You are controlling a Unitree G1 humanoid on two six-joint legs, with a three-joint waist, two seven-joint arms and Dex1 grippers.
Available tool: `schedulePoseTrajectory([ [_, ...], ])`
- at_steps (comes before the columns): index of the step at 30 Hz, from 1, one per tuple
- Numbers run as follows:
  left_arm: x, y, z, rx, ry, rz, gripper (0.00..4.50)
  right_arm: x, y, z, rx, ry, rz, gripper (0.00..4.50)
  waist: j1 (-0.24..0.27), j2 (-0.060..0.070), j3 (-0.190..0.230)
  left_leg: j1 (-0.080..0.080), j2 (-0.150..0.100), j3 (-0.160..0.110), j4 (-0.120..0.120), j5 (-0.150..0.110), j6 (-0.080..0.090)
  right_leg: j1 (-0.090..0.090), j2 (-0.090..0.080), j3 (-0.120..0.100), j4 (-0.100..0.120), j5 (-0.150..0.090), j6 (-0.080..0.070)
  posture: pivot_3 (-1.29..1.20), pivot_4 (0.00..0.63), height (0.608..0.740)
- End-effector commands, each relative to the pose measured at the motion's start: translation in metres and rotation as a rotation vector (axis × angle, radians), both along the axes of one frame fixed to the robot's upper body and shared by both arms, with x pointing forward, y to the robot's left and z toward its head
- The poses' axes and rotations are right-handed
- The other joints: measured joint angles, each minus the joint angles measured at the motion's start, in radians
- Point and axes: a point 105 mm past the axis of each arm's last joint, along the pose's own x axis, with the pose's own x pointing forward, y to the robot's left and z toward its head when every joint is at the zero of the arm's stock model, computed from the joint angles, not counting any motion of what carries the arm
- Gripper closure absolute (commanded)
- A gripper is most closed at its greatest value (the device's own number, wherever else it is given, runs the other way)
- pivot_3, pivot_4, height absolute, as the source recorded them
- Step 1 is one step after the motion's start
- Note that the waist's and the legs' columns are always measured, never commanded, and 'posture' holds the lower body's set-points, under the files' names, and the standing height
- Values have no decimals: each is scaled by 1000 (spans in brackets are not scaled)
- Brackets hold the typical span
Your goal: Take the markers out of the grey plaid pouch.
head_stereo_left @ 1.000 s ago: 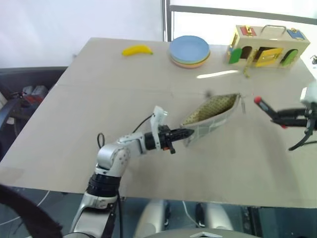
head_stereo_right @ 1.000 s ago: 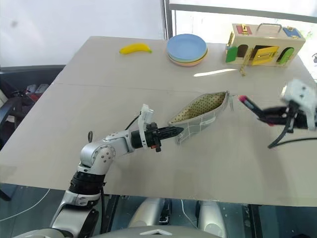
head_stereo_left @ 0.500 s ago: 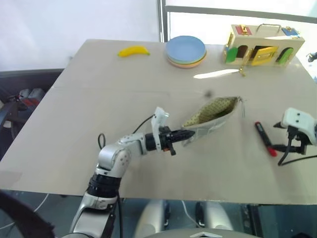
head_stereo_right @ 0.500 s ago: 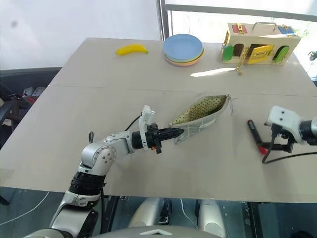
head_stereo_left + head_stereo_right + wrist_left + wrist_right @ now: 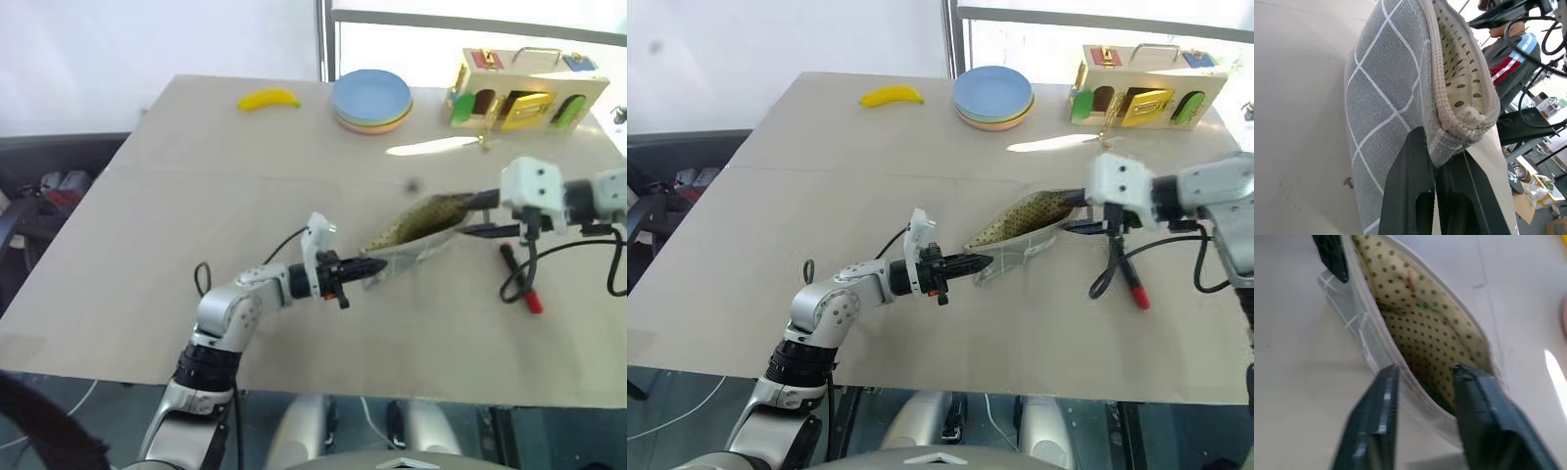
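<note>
In the left eye view the soft grey plaid fabric pouch [image 5: 416, 230] lies centre-frame, long axis running lower left to upper right, its lower-left corner pinched by the closed left gripper [image 5: 364, 266]; in the right wrist view the right gripper [image 5: 1425, 377], fingers parted, straddles its rim.

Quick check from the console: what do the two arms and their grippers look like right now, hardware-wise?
Both arms are silver-grey metal with black joint rings. The left gripper has two black fingers and a white bracket at its wrist, with a thin black cable. The right gripper also has black fingers, behind a white boxy wrist block trailing a looping black cable.
</note>
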Motion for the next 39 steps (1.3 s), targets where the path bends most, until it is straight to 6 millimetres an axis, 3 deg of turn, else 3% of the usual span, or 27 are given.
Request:
schedulePoseTrajectory([
  [1, -4, -3, -2, 6, -15, -25, 4500, 2, 10, 7, -25, -69, 50, 4418, 0, 0, 0, 0, 0, 0, 0, 0, 0, 0, 0, 0, 0, 0, 0, 0, 150, 740],
  [7, -6, -4, -2, 5, -20, -28, 4500, 8, 15, 10, -18, -71, 59, 4418, 1, 0, 0, 0, 1, 0, 0, 0, 0, 0, 1, 0, 0, 0, 0, 0, 150, 740],
  [15, -5, -7, -4, 7, -23, -27, 4500, 22, -14, -44, -430, -66, 67, 4418, -1, 0, 0, 1, 0, 0, 0, 0, 0, 0, 1, 0, 0, 0, 0, 0, 150, 740],
  [18, -5, -7, -3, 4, -20, -27, 4500, 30, -13, -48, -481, -76, 80, 3663, -5, 0, 0, 1, 1, 1, 0, 0, 0, 0, 6, 0, 1, 0, 0, 0, 150, 740],
  [21, -6, -5, -5, 3, -6, -27, 4500, 39, -3, -48, -513, -130, 106, 2566, -13, 0, 0, 1, 2, 2, 0, 0, 0, -1, 6, 1, 1, 0, 0, 0, 150, 740],
  [27, -8, -7, -7, 5, -3, -34, 4500, 38, 13, -57, -544, -126, 183, 28, -14, 0, 0, 1, 2, 1, 0, 1, -2, -1, 6, 1, 1, 0, 0, 0, 150, 740],
  [39, -5, -11, -5, 11, -6, -53, 4500, 41, 46, -78, -601, -88, 340, 28, -24, 0, 0, 2, 2, 1, 0, 1, -2, -1, 7, 1, 2, 0, 0, 0, 150, 740],
])
